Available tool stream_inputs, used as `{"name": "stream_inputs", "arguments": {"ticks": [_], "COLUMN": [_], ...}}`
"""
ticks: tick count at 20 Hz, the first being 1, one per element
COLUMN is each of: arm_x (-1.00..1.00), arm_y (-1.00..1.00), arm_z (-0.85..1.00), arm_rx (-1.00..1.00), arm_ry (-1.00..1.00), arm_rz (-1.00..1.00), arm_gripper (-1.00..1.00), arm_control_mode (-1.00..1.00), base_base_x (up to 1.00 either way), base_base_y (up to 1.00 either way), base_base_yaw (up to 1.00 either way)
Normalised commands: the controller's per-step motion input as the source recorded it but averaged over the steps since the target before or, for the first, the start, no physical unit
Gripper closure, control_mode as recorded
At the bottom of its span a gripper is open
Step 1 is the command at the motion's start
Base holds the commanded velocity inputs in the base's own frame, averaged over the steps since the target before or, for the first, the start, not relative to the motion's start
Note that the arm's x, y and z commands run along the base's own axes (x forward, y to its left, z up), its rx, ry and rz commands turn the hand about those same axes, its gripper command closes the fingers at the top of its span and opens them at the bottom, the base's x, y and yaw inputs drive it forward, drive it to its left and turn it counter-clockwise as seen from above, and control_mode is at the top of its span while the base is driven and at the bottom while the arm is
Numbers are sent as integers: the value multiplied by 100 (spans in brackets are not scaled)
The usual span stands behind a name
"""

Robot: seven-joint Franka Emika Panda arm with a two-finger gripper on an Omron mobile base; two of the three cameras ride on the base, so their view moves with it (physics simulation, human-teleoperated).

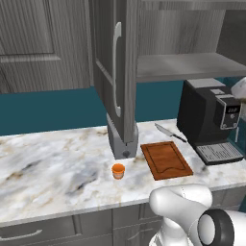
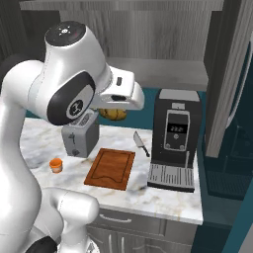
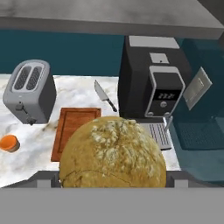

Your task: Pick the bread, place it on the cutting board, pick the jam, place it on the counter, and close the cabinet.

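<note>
In the left base view, the jam [image 1: 118, 170] is seen already standing on the marbled bench [image 1: 53, 163] just beside the bare cutting board [image 1: 166, 160], while the cabinet [image 1: 120, 72] door is left open. In the right base view, the bread [image 2: 113, 113] is carried above the bench, beyond the board. In the hand view, the bread is held in the pincer [image 3: 113, 177], so placing it and closing the cabinet are judged to remain.

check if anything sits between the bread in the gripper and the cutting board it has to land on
Nothing visible does. The bread is held in the gripper, up in the air above the counter. The cutting board below is bare. The knife lies off its far corner and the toaster stands to one side.
</note>
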Motion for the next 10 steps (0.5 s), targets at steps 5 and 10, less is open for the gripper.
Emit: {"name": "stream_inputs", "arguments": {"ticks": [5, 10], "arm_x": [-24, -11], "arm_y": [16, 12], "arm_z": [-3, -7], "arm_rx": [0, 0], "arm_ry": [6, 1], "arm_rz": [0, 0], "arm_gripper": [100, 100], "arm_control_mode": [-100, -100], "base_base_x": [0, 0], "base_base_y": [0, 0], "base_base_yaw": [0, 0]}}
